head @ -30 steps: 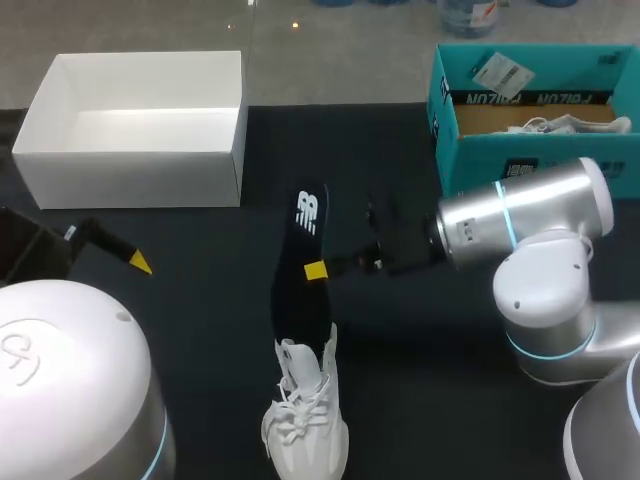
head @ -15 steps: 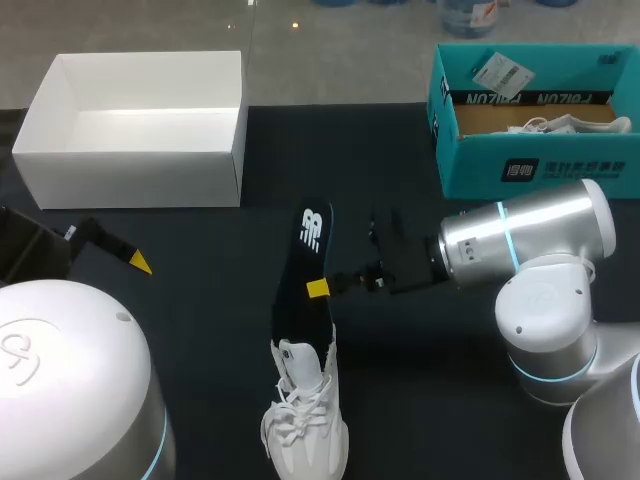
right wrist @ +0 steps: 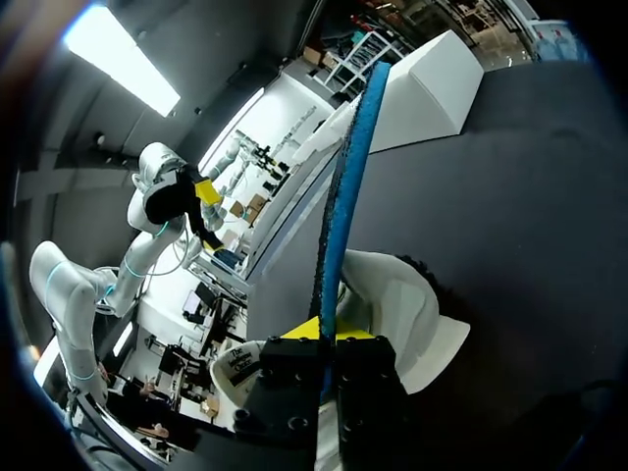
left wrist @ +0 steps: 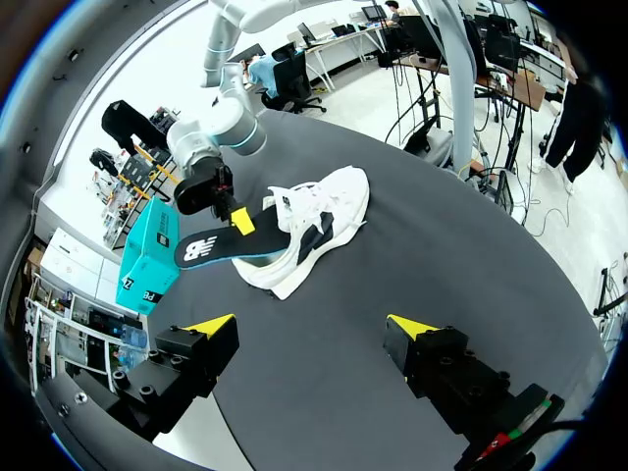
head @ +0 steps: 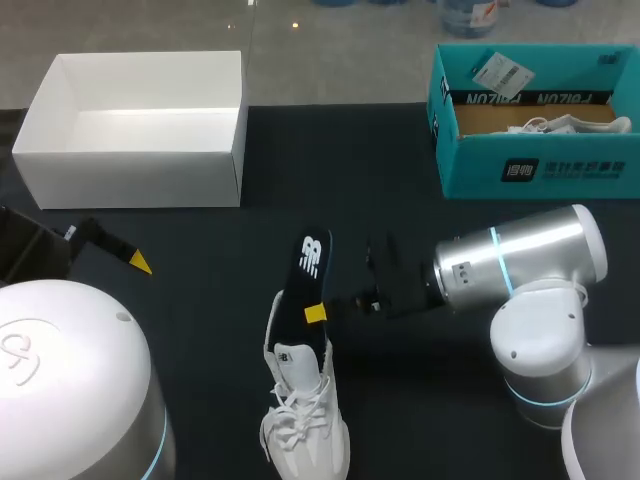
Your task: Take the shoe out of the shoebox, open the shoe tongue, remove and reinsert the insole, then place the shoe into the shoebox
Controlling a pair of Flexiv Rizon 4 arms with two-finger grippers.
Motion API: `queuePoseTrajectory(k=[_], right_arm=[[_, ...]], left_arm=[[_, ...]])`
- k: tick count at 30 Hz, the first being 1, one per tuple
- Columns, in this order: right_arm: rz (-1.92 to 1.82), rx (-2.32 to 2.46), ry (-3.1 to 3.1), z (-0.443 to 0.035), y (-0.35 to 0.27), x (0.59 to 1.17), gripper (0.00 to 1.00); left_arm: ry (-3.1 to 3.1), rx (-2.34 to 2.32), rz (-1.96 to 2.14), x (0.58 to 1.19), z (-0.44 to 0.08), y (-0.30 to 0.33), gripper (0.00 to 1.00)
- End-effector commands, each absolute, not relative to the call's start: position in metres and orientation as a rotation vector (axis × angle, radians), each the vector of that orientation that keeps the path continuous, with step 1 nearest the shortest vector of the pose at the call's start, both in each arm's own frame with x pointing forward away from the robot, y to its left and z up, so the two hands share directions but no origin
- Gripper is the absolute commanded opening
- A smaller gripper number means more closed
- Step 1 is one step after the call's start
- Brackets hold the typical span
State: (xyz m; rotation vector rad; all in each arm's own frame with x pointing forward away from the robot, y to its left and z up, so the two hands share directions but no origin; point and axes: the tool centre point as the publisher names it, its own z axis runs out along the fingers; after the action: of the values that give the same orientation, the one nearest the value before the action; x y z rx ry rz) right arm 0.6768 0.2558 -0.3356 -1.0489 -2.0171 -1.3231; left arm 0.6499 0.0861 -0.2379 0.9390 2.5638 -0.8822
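Right end effector (head: pixel 316 313) pinches the dark insole (head: pixel 308 262), one end tucked into the white shoe (head: pixel 300 425) on the desk (head: pixel 200 330). Left end effector (left wrist: pixel 312 329) is spread wide, empty, well apart. Risk: the unheld shoe slides under the push and the insole buckles.

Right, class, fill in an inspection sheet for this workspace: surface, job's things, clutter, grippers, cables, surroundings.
Surface: black table.
Job's things: empty white cardboard shoebox at far left; white lace-up sneaker near the front, middle; dark foam insole with one end in the sneaker's opening.
Clutter: open teal cardboard box at far right, white items inside.
Grippers: right gripper shut on the insole; left gripper open, holding nothing.
Cables: black ones by a desk and on the floor beyond the table.
Surroundings: lab with desks, monitors, shelves and people.
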Motion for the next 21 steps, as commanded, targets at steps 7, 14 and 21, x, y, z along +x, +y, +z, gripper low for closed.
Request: queuePoseTrajectory(k=[7,14,21], right_arm=[[-1.236,-1.07,-2.04,-0.344,0.261,0.66,0.0],[-1.214,-1.076,-2.04,-0.347,0.262,0.658,0.0],[-1.214,-1.074,-2.051,-0.339,0.264,0.665,0.45]], left_arm=[[2.566,0.941,-0.88,0.65,-0.238,0.086,1.0],[2.566,0.941,-0.88,0.65,-0.238,0.086,1.0],[2.566,0.941,-0.88,0.65,-0.238,0.086,1.0]])
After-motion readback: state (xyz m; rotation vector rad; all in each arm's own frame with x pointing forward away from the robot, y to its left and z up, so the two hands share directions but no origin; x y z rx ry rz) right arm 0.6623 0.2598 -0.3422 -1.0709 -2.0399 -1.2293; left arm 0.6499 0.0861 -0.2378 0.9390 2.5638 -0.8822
